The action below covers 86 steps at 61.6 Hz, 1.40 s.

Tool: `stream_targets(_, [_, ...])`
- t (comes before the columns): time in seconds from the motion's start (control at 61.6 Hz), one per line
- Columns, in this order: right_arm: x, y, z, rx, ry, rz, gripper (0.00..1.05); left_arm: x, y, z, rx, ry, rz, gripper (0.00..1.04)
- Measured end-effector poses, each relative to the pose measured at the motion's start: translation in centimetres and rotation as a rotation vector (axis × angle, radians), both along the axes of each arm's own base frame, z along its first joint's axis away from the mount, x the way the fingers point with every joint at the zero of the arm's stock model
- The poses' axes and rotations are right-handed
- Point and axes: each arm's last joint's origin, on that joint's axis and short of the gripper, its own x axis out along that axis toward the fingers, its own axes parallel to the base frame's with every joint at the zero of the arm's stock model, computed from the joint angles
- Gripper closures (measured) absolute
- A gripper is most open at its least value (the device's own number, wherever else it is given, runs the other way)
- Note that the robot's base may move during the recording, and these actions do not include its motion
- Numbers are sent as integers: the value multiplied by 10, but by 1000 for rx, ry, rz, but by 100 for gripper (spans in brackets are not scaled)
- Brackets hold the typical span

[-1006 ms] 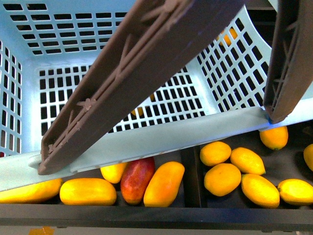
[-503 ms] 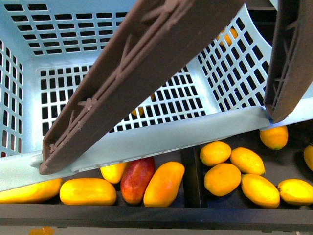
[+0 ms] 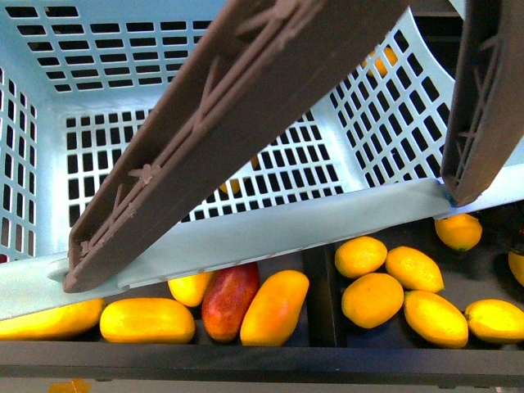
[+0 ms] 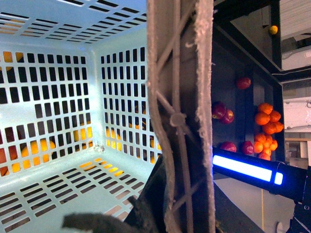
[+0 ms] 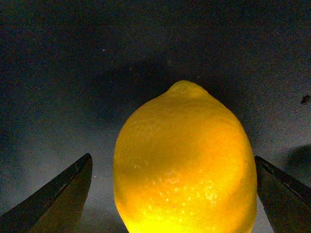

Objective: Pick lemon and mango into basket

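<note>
Left wrist view looks close along the brown ribbed handle (image 4: pixel 182 121) into the teal basket (image 4: pixel 53 97). The left gripper (image 4: pixel 104 222) shows only as a dark ragged edge, so I cannot tell whether it is apart or together. Front view shows part of the right gripper at its right edge. It shows the basket's near rim (image 3: pixel 270 229) above a dark tray (image 3: pixel 319 295), where the mango (image 3: pixel 274 307), yellow-orange and elongated, lies against a dark red mango (image 3: pixel 229 300). The right wrist view shows the right gripper (image 5: pixel 172 159), pointed at the lemon (image 5: pixel 184 165). Its fingers (image 5: pixel 53 199) are spread, one on each side. The lemon is plump and bright yellow, resting on a dark surface.
</note>
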Motion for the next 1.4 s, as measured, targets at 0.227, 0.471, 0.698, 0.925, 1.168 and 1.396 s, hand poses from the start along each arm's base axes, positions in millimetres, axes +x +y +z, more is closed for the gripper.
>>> stream_targets(0.227, [0, 1, 0, -5, 7, 0, 28, 0, 0, 0, 0, 0, 0, 99])
stream_targets(0.471, [-4, -2, 1, -3, 2, -18, 38, 0, 0, 0, 0, 0, 0, 99])
stream_targets(0.698, [-22, -12, 24, 35, -50, -41, 38, 0, 0, 0, 0, 0, 0, 99])
stream_targets(0.925, [-43, -31, 90, 93, -211, -53, 38, 0, 0, 0, 0, 0, 0, 99])
stream_targets(1.168, [-75, -30, 192, 142, -442, -5, 38, 0, 0, 0, 0, 0, -1, 99])
stream_targets(1.396, [-110, -6, 291, 183, -708, 57, 38, 0, 0, 0, 1, -1, 1, 99])
